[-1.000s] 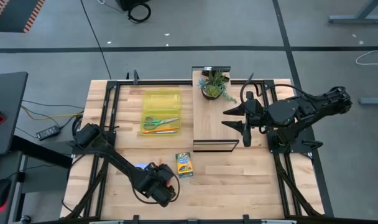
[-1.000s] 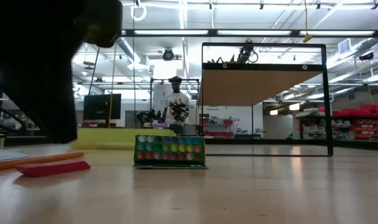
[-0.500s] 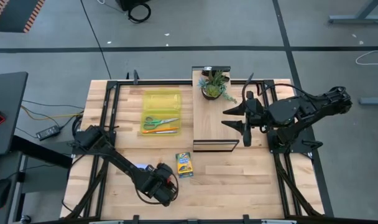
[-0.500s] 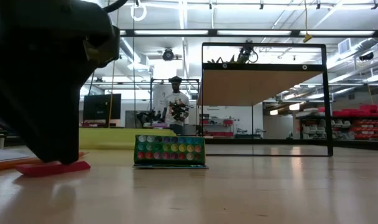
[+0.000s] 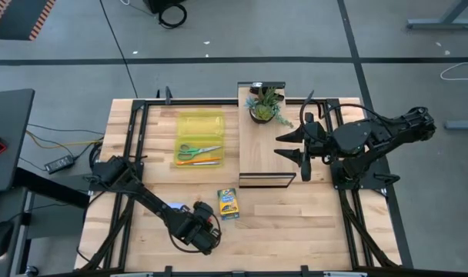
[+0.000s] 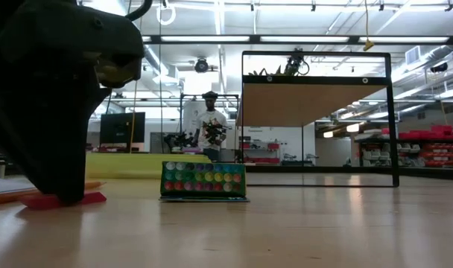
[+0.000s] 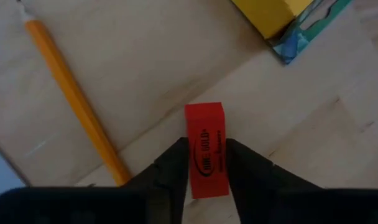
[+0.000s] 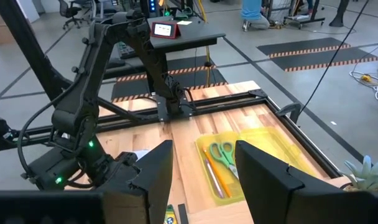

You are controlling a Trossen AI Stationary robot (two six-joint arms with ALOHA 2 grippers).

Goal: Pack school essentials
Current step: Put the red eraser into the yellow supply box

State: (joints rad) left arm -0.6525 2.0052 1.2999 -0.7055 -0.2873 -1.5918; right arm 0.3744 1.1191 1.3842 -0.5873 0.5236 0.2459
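A small red block (image 7: 206,149) with printed lettering lies flat on the table near the front left. My left gripper (image 5: 205,231) points steeply down and is shut on it. An orange pencil (image 7: 77,102) lies beside it, with a pale blue notepad (image 5: 175,205) next to that. The green-and-yellow crayon box (image 5: 228,204) lies just to the right. Green-handled scissors (image 5: 199,150) and another orange pencil (image 5: 199,161) lie in a yellow tray (image 5: 200,127). My right gripper (image 5: 295,146) hangs open, raised over the wooden board. My left gripper pinches the red block's two long sides (image 7: 195,168) between its two fingers, at the end nearest the wrist. The fingers (image 7: 170,171) come from above, pointing steeply down. The block lies flat on the table (image 6: 85,198).
A potted plant (image 5: 265,106) stands on a light wooden board with a black edge (image 5: 266,146) at the back, between tray and right arm. In the low view a person (image 6: 210,126) stands far off in the room. Bare table lies at the front right (image 5: 295,223).
My left gripper has sunk a little toward the table and rolled about its wrist. It has come down around the red block, which has stayed where it lay. The pencil beside it has not moved.
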